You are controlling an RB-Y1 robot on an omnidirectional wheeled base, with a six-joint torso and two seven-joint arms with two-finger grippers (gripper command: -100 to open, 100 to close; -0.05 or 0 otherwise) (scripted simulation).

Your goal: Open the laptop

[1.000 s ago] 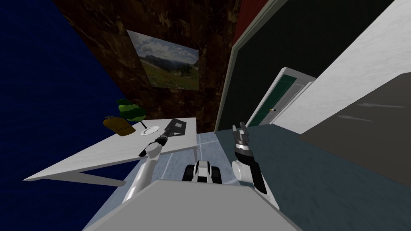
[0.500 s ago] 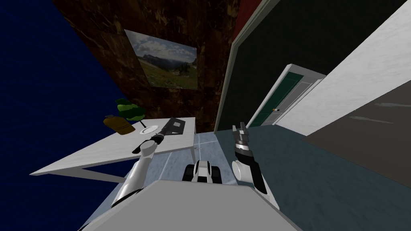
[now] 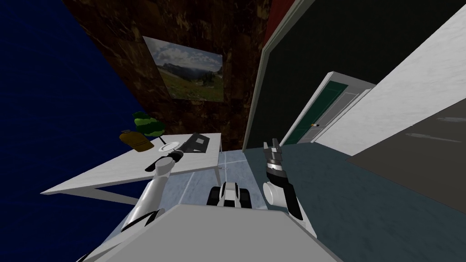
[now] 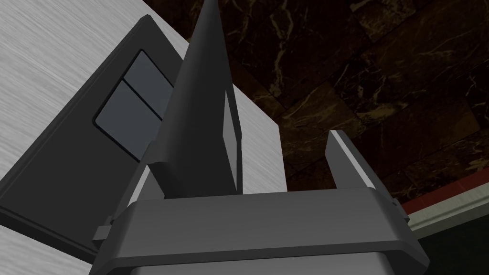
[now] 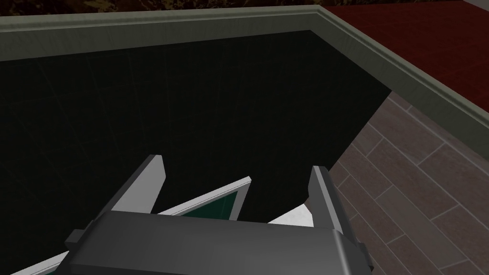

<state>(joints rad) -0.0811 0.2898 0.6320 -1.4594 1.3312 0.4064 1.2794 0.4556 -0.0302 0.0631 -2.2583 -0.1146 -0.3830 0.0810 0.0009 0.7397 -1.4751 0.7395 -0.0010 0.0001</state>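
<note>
The dark laptop (image 3: 199,142) lies on the far end of a white table (image 3: 118,173), near the brown wall. In the left wrist view its base with a grey touchpad (image 4: 129,112) lies flat and its lid (image 4: 200,95) stands raised, seen edge-on. My left gripper (image 3: 181,153) (image 4: 243,153) is open at the laptop's near edge; the lid rises just inside one finger and hides most of it, while the other finger (image 4: 348,162) stands free beside it. My right gripper (image 3: 272,146) (image 5: 234,186) is open, held up over the floor away from the table.
A white plate (image 3: 169,147), a brown jug (image 3: 135,140) and a green plant (image 3: 148,125) stand on the table left of the laptop. A landscape picture (image 3: 189,75) hangs on the brown wall. A green door (image 3: 318,113) is ajar at the right.
My left elbow has swung out to the left and lower while the hand stays at the laptop. The whole head view has shifted a little. The right arm is unchanged.
</note>
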